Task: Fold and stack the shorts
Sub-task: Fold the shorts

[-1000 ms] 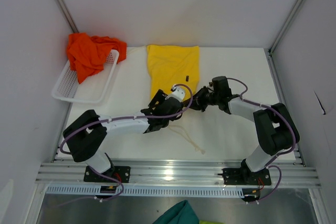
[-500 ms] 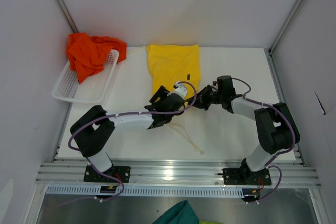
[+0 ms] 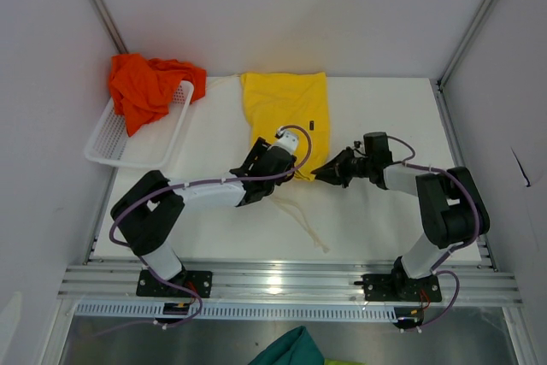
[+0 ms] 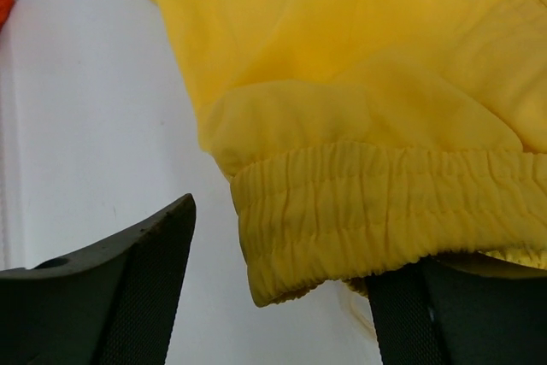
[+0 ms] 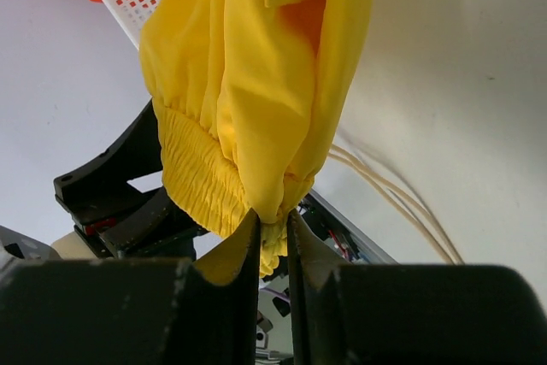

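- The top view looks down from high above, on the near side of the bright yellow thin-fabric shorts (image 3: pixel 284 113), far off.
- The left wrist view faces their gathered elastic waistband (image 4: pixel 376 211) closely.
- The right wrist view, equally near, shares that waistband.

Right claw (image 5: pixel 272 215) pulled rightward; left claw (image 4: pixel 282 250) advanced to yellow shorts' (image 3: pixel 286 108) waistband.

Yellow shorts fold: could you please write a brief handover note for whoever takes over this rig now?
Right claw: shut on a waistband corner of the thin yellow shorts.
Left claw: open around the other waistband corner, no grip.
Orange-red shorts: crumpled in the white plastic basket, far left.
Done: yellow pair spread on the table; no stack.
Left: fold both pairs, stack.
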Available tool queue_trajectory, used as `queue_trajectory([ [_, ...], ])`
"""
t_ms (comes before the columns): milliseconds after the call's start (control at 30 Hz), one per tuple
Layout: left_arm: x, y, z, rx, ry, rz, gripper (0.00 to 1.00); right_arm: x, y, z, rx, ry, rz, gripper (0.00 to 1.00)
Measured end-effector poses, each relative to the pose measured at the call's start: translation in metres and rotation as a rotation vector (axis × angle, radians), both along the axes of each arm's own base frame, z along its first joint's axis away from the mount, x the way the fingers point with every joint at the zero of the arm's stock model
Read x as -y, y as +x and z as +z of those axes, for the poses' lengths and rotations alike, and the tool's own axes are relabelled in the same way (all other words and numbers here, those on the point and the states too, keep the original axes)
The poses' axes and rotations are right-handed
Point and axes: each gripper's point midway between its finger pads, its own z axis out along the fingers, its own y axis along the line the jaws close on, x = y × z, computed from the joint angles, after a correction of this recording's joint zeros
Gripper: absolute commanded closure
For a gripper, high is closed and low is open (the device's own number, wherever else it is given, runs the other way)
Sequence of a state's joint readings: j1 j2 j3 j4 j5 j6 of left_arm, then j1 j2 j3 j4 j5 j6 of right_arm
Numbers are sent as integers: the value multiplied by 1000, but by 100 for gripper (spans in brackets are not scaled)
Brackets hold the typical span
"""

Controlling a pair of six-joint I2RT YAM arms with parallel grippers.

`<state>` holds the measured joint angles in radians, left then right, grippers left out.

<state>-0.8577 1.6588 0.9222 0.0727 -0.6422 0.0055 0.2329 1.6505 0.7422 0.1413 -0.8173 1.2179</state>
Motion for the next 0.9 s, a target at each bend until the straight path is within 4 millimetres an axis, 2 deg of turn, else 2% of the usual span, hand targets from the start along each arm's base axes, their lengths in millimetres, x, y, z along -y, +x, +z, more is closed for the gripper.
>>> queue_trajectory([
  [167,-4,-7,-10,-57,-26,29,39,4,-2,-6,2,8,15,100],
  [300,-46,-7,-23,-107,40,164,48,21,4,-13,2,-4,-22,100],
  [367,-64,-9,-27,-126,62,228,49,27,6,-16,-2,-9,-38,100],
  [467,-71,-14,-32,-143,54,262,50,30,4,-20,-5,-16,-41,98],
  [500,-71,-17,-35,-153,48,261,51,29,3,-21,-4,-17,-35,87],
  [567,-71,-20,-38,-167,39,263,52,24,1,-23,2,-16,-16,76],
  [600,-70,-21,-39,-173,35,261,53,20,-1,-24,8,-16,-1,59],
  [667,-69,-22,-39,-181,31,262,53,10,-6,-24,17,-17,26,37],
  [700,-69,-23,-40,-185,29,262,53,5,-9,-25,24,-20,41,17],
  [733,-69,-24,-41,-187,28,262,54,0,-11,-25,27,-24,54,10],
  [800,-68,-25,-41,-191,25,261,54,-11,-17,-27,45,-40,82,2],
  [900,-67,-26,-42,-193,23,258,54,-26,-24,-30,58,-60,97,1],
])
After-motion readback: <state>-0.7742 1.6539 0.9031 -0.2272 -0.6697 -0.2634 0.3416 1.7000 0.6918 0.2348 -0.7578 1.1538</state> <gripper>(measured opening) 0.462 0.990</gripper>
